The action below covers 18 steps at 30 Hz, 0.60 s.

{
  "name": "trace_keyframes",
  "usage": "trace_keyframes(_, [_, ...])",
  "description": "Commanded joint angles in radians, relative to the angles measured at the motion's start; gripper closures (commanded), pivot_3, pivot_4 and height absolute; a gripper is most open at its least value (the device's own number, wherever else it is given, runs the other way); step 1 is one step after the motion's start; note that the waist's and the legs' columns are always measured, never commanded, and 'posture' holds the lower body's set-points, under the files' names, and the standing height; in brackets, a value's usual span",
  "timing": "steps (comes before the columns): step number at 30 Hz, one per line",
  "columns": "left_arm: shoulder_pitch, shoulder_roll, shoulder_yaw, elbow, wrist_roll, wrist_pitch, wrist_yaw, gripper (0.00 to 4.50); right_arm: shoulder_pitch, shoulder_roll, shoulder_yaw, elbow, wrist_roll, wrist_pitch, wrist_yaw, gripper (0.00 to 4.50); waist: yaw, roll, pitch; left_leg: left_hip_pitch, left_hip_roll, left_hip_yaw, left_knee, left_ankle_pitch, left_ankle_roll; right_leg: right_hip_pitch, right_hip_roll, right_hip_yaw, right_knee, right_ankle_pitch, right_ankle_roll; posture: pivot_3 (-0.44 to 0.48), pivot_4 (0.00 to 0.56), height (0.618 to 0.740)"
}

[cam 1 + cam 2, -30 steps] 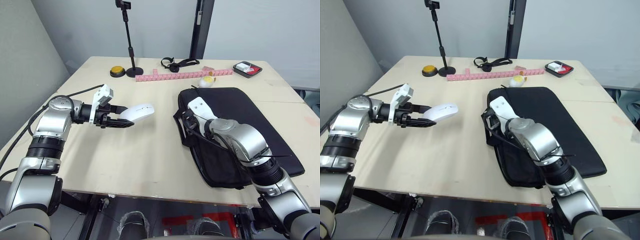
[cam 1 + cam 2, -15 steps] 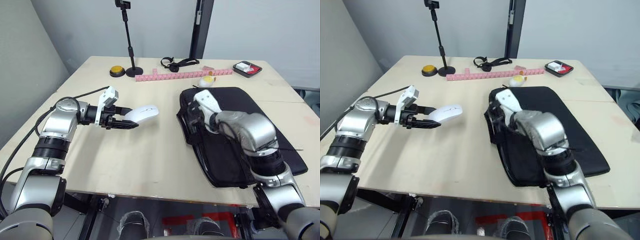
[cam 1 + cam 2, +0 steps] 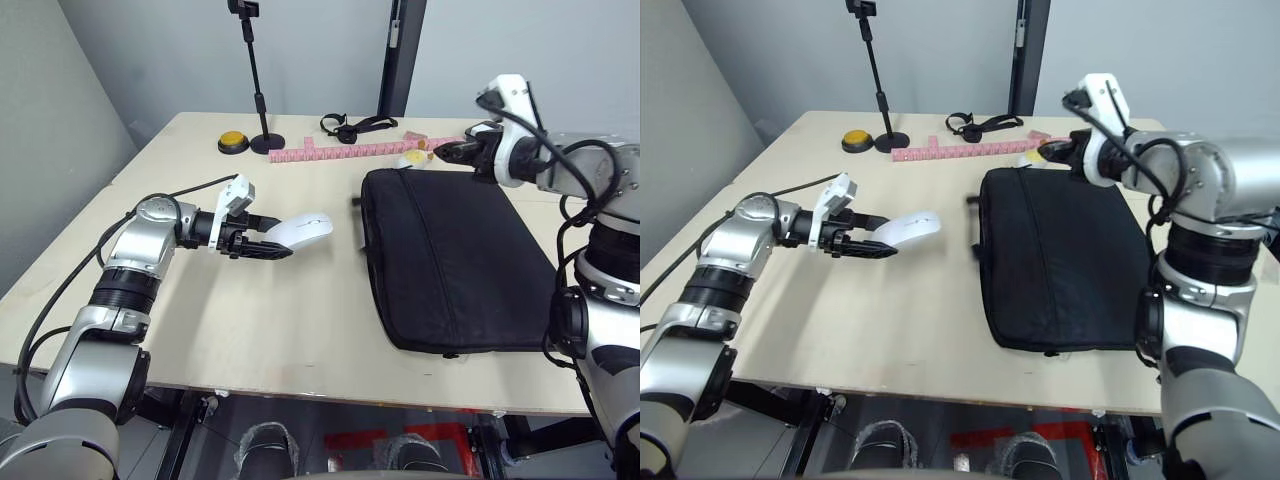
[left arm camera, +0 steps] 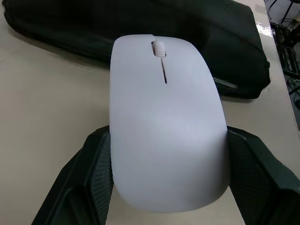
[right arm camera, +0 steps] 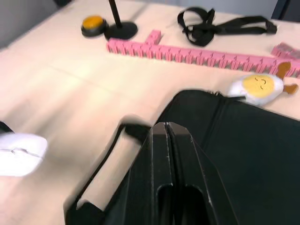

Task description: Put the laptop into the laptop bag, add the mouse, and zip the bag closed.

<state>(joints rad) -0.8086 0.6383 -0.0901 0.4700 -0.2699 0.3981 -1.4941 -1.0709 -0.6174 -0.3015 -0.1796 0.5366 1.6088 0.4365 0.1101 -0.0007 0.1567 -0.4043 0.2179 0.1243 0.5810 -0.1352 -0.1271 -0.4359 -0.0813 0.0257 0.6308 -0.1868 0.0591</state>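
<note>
My left claw, left of centre, grips the mouse by its rear above the desk; that smooth shell could slip. My right claw, clenched empty at upper right, leaves the laptop bag lying flat, no opening visible.

A light wooden table occupies the centre of the room. Grey walls stand at 9 and 12 o'clock. A dark vertical post rises at 12 o'clock. Dark flooring with red markings lies at 6 o'clock.
</note>
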Motion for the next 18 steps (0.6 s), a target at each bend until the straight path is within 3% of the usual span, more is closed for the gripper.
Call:
trace_keyframes(1, [-0.026, -0.005, -0.003, 0.009, -0.002, -0.021, -0.007, 1.71, 0.003, -0.016, -0.012, -0.02, 0.02, -0.003, 0.014, 4.48, -0.001, 0.0, 0.0, 0.0, 0.0, 0.0, 0.0, 0.0, 0.0, 0.0, 0.0, 0.0, 0.0, 0.0, 0.0, 0.0, 0.15, 0.739])
trace_keyframes(7, [-0.035, 0.002, -0.002, 0.029, -0.005, -0.02, -0.021, 1.71, 0.103, 0.006, 0.04, -0.055, 0.0, -0.09, -0.009, 4.48, 0.004, 0.0, 0.0, 0.0, 0.0, 0.0, 0.001, 0.001, 0.001, 0.0, 0.0, 0.0, 0.001, 0.0, 0.0, 0.0, 0.15, 0.739])
trace_keyframes(9, [-0.04, 0.017, 0.005, 0.036, -0.008, -0.015, -0.032, 1.71, 0.132, 0.066, 0.011, -0.065, 0.018, -0.066, -0.021, 3.94, 0.003, 0.0, 0.0, 0.0, 0.0, 0.0, 0.001, 0.001, 0.001, 0.0, 0.0, 0.0, 0.001, 0.0, 0.0, 0.0, 0.15, 0.739])
trace_keyframes(15, [-0.023, 0.087, 0.001, 0.054, 0.011, -0.03, -0.065, 1.71, 0.24, 0.166, 0.133, -0.148, 0.018, -0.08, -0.056, 2.01, 0.003, 0.0, 0.0, 0.0, 0.0, 0.0, 0.001, 0.001, 0.001, 0.0, 0.0, 0.0, 0.002, 0.0, 0.0, 0.0, 0.15, 0.739])
trace_keyframes(18, [0.002, 0.135, 0.01, 0.046, 0.01, -0.033, -0.075, 1.71, 0.259, 0.278, 0.188, -0.067, -0.073, -0.137, -0.172, 0.97, -0.002, 0.0, 0.0, 0.001, 0.0, 0.0, 0.001, 0.001, 0.001, 0.0, 0.0, 0.0, 0.002, 0.0, 0.0, 0.0, 0.15, 0.739])
